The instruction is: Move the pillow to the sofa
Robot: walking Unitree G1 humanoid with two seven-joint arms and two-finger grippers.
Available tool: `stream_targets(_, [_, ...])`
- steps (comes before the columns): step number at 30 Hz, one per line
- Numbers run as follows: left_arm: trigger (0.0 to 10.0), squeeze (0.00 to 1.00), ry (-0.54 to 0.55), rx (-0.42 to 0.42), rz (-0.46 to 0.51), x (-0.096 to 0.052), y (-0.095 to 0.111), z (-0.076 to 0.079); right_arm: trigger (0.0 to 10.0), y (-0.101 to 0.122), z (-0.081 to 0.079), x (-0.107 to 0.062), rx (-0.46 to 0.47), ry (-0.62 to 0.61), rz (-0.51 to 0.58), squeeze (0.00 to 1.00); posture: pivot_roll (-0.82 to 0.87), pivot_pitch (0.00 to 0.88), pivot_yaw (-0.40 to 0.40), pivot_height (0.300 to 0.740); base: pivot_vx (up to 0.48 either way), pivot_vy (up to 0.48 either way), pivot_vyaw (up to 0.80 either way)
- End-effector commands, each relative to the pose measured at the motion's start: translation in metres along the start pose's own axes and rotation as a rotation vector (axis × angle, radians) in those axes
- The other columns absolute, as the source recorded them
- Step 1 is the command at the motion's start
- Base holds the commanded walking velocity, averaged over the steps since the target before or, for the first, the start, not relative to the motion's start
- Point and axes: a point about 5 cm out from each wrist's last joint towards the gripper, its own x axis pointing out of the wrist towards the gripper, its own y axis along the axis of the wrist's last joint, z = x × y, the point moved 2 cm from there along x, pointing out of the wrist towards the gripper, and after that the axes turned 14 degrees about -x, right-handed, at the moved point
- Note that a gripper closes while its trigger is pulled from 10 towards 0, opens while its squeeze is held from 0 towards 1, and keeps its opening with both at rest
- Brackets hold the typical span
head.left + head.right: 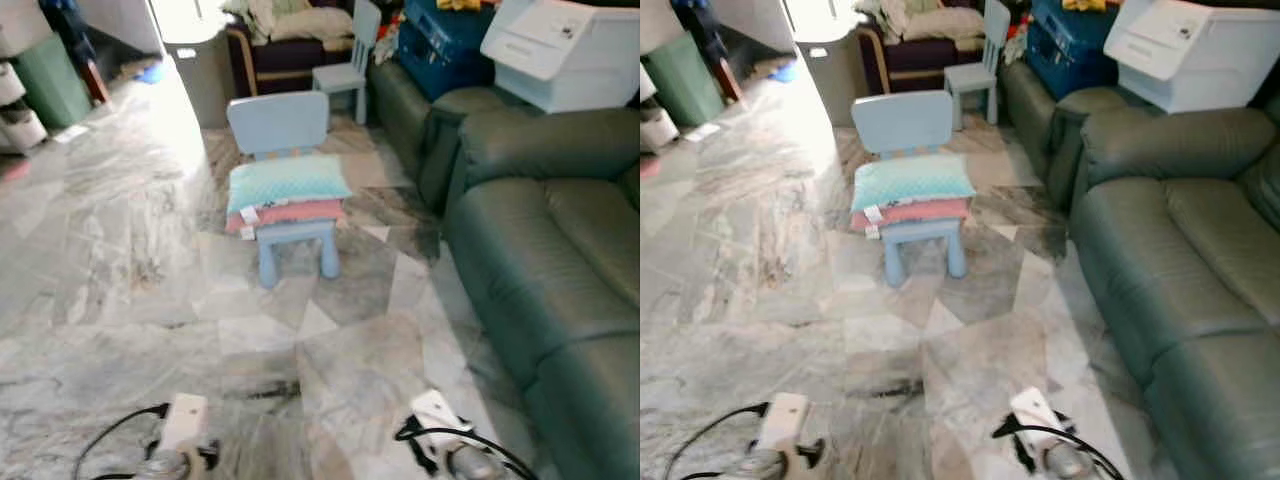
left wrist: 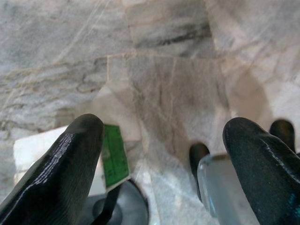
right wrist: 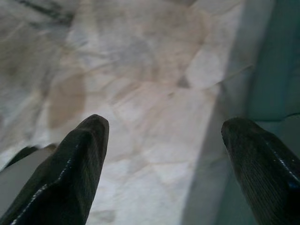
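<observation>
A teal pillow lies on top of a pink pillow, both stacked on the seat of a small light-blue child's chair in the middle of the floor. The dark green sofa runs along the right side. Both arms hang low at the bottom of the eye views, far from the chair. In the left wrist view my left gripper is open above the marble floor. In the right wrist view my right gripper is open too, with the sofa's base at one side.
Marble floor stretches between me and the chair. A white box and a blue crate sit on the far sofa section. A second small chair and an armchair piled with cloth stand at the back.
</observation>
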Motion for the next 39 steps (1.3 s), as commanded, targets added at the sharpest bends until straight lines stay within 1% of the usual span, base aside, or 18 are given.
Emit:
stream_targets(1, [10.0,0.0,0.033,0.007,-0.004,-0.001,0.0,-0.015,10.0,0.017,-0.007,0.003,-0.016,0.018,0.046,0.0,0.0,0.048,0.029,0.74,0.45,0.0,0.0])
stream_targets(6, [10.0,0.0,0.032,0.003,-0.009,-0.001,-0.002,-0.015,10.0,0.032,-0.01,0.005,-0.013,0.016,0.076,0.0,-0.01,0.048,0.031,0.74,0.45,0.0,0.0])
stream_targets(8, [10.0,0.0,0.032,0.004,-0.01,-0.001,-0.001,-0.014,10.0,0.034,-0.011,0.005,-0.012,0.015,0.08,0.0,-0.01,0.049,0.033,0.74,0.45,0.0,0.0])
stream_targets(17, [10.0,0.0,0.034,-0.002,-0.011,-0.001,-0.001,-0.015,10.0,0.029,-0.01,0.004,-0.023,0.013,0.08,0.0,0.0,0.046,0.03,0.74,0.45,0.0,0.0])
stream_targets(28, [10.0,0.0,0.037,0.001,-0.012,-0.001,-0.001,-0.016,10.0,0.029,-0.007,0.004,-0.044,0.014,0.08,0.0,0.0,0.04,0.029,0.74,0.45,0.0,0.0])
stream_targets(39, [10.0,0.0,0.035,0.006,-0.014,-0.001,-0.002,-0.015,10.0,0.022,-0.009,0.003,-0.048,0.022,0.052,0.0,0.0,0.036,0.028,0.74,0.45,0.0,0.55])
